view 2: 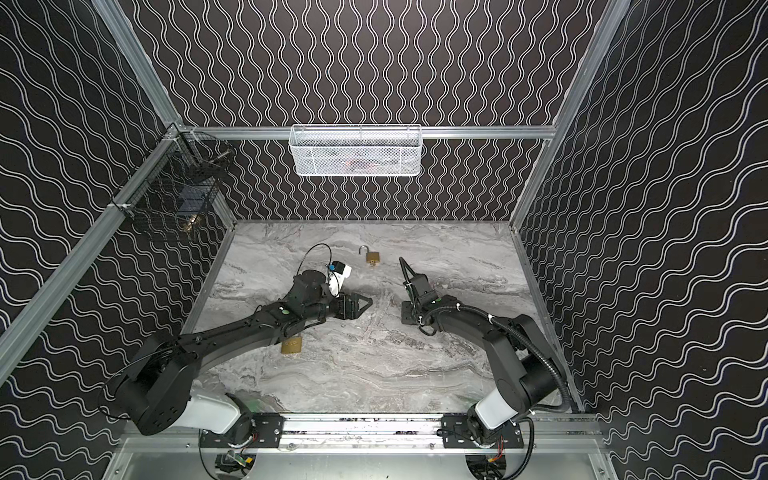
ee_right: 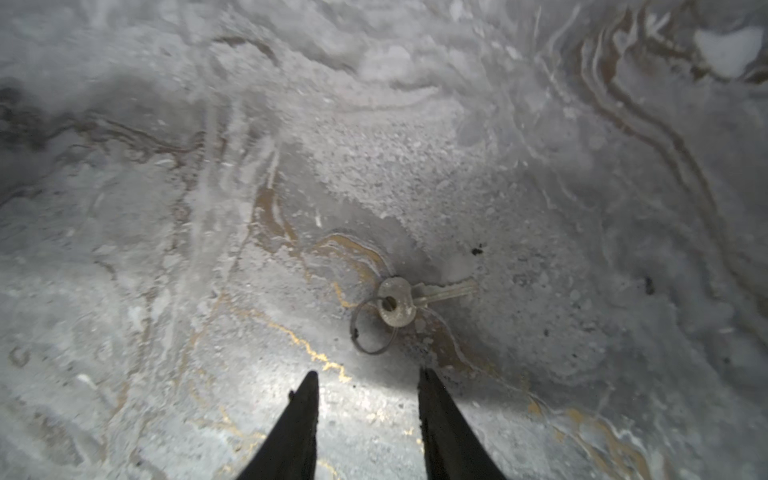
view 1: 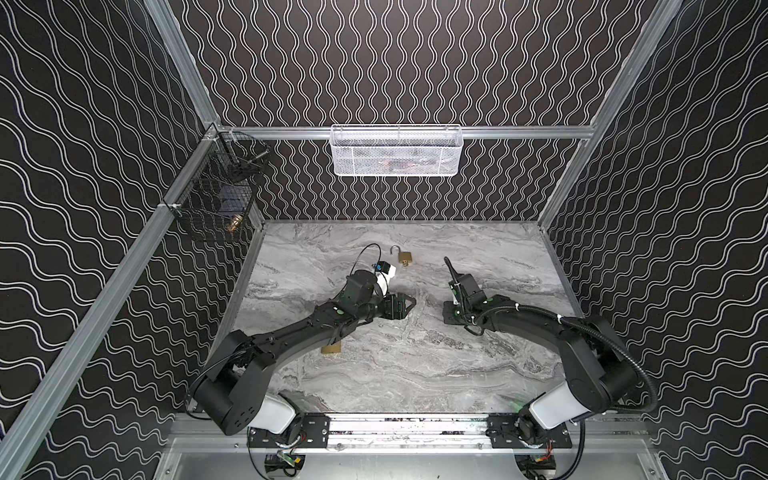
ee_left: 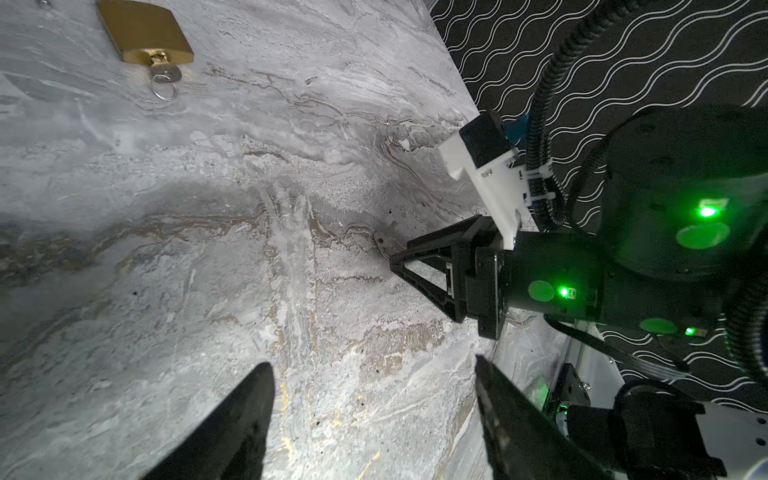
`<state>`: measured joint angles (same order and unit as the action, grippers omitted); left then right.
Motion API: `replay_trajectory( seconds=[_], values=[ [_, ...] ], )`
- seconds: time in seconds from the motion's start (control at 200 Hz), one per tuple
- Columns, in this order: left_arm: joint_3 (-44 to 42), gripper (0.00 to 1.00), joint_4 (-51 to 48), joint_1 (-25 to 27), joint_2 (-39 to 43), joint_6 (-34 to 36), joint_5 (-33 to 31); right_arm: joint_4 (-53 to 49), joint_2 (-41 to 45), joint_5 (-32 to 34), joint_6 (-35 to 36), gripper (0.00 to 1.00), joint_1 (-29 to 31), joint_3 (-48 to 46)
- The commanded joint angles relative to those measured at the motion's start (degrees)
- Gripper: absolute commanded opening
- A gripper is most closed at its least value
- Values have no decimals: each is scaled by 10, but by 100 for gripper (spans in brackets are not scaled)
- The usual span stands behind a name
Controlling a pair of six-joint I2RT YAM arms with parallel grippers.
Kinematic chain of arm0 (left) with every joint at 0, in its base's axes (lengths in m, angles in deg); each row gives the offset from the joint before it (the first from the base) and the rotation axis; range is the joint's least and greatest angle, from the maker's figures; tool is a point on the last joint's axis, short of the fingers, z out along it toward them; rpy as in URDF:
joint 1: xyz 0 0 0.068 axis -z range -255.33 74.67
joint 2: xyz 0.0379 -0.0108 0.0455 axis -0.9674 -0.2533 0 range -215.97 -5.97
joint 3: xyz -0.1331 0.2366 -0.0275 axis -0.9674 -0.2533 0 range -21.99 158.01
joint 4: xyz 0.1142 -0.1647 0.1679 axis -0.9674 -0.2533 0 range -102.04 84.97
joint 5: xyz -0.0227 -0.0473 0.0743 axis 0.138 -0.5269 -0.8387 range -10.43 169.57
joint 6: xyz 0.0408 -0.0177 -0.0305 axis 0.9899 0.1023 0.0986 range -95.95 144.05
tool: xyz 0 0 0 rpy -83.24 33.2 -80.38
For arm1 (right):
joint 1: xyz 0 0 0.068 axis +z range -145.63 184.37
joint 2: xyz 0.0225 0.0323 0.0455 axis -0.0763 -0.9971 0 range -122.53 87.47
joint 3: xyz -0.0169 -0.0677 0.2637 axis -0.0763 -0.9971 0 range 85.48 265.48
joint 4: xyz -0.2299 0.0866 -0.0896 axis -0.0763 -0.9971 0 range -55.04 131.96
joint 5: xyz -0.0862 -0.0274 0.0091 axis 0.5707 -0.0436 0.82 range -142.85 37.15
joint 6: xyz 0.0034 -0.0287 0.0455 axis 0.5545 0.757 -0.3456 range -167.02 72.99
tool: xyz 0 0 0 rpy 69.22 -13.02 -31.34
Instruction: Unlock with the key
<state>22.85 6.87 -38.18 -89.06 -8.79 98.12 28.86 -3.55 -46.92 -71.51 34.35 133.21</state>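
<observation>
Your right gripper (ee_right: 369, 372) has its jaws parted and empty. The key (ee_right: 401, 313) lies flat on the bench (ee_right: 166, 249) just beyond the fingertips, touching neither, with its ring (ee_right: 372, 352) on the side nearer them. In a top view you can see that gripper (view 1: 446, 266) right of the bench's middle, aimed mostly downward. Your left gripper (ee_left: 372, 361) is spread wide too and holds nothing; it sits near the bench's middle, pointing toward the right arm. Toward the far edge, about midway between the side edges, a brass padlock (view 1: 406, 258) lies with its shackle swung open and a second key (ee_left: 165, 75) in its keyhole. A second padlock (view 2: 291, 345) lies nearer the left edge, partly under your left forearm, so you cannot tell whether it is shut.
</observation>
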Motion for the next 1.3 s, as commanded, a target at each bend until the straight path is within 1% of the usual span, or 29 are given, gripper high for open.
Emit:
replay_trajectory(
  seconds=[0.0,0.205,0.46,0.611,0.746,0.931,1.046,1.296],
  values=[
    [-10,77,2,0,1,1,0,-9,-12,20,-33,42,3,10],
    [-18,77,21,-1,-6,-8,10,7,-43,8,-38,45,2,17],
    [-18,77,27,-1,-8,-12,15,2,-75,30,-37,47,2,35],
    [-18,77,33,-1,-14,-17,19,-7,-86,32,-32,40,1,49],
    [-18,77,32,0,-13,-17,17,1,-76,28,-21,35,1,39],
    [-11,77,27,-1,-17,-13,18,9,-65,16,-9,34,1,28],
    [-11,77,29,-1,-17,-15,17,11,-55,13,-6,26,2,17],
    [-10,77,29,0,-22,-18,17,18,-50,17,6,22,2,2]
  ],
)
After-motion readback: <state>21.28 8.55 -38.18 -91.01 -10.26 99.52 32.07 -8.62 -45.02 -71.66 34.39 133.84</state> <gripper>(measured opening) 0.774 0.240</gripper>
